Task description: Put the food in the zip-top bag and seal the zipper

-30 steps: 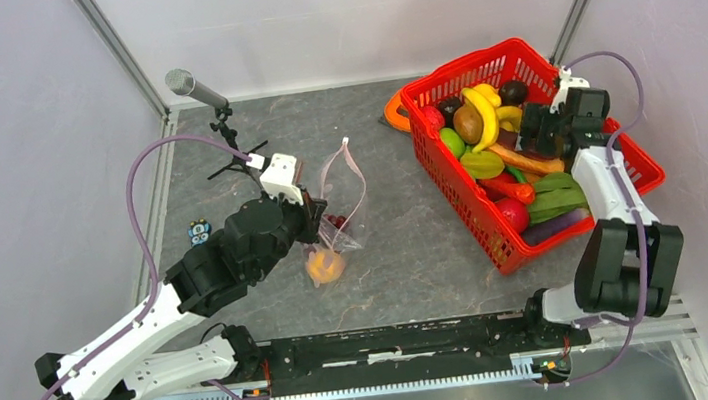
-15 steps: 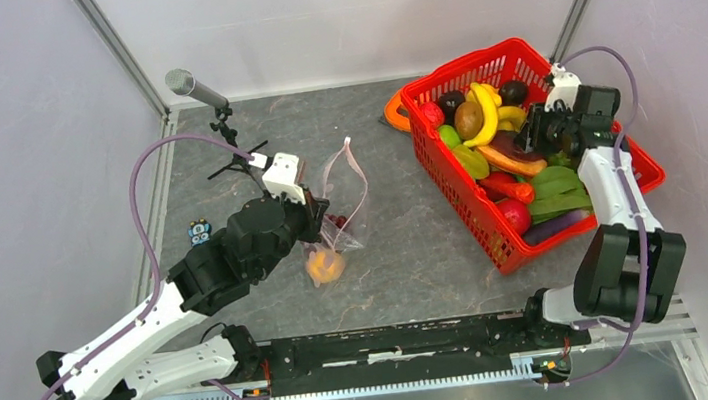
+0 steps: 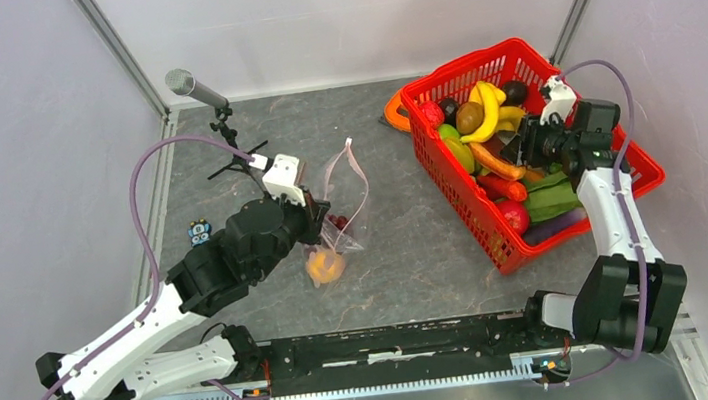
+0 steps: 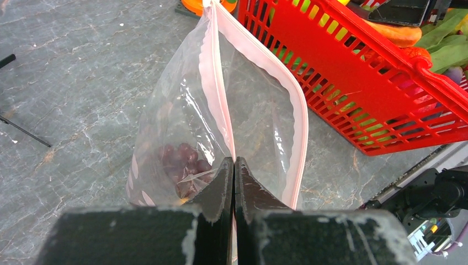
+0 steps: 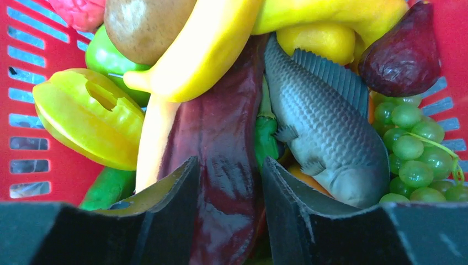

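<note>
Food (image 3: 481, 117) sits mostly heaped in the red basket (image 3: 471, 205) at about 2 o'clock on the table. A few pieces are already inside the zip-top bag (image 3: 344, 193), which lies at about 9 o'clock from the table's middle: purple grapes (image 4: 182, 157) and an orange piece (image 3: 324, 265). The left gripper (image 4: 234, 165) is pinched tight on the bag's lip, right at the zipper (image 4: 212, 83), and holds the mouth gaping toward 12 o'clock in its wrist view. The right gripper (image 5: 229, 165) is down in the basket, its fingers part open over a long dark maroon piece (image 5: 221, 127). That piece lies under the banana (image 5: 204, 49) at 12 o'clock and beside a grey fish (image 5: 325, 127) at 3 o'clock. Lifting it could therefore drag neighbours up and spill them over the basket wall. If held low, the smooth, long shape may swing or slip free. At the bag, only one pinch keeps a slim mouth open, so a long piece could snag the pink strip and tug the lip loose.
</note>
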Action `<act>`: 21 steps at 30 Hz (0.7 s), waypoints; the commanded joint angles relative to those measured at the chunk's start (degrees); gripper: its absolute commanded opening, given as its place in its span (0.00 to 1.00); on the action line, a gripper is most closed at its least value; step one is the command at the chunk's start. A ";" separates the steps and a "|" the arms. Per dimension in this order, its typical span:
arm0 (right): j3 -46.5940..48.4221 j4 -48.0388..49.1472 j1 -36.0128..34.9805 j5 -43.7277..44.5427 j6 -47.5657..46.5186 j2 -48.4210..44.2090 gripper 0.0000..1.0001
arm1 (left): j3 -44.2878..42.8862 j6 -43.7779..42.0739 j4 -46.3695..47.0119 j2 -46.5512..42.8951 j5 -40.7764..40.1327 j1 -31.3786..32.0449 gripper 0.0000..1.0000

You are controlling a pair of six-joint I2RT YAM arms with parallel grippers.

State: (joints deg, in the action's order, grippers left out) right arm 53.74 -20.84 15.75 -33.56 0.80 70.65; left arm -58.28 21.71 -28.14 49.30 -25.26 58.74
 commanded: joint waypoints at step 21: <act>-21.53 25.51 -0.31 -2.71 46.69 -14.41 0.75 | 2.84 -2.84 2.51 -3.48 -0.93 -0.23 0.02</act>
State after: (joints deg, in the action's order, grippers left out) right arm 37.58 -4.54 15.86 -32.99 32.45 61.52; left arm -55.96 21.37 -28.12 47.16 -25.04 58.74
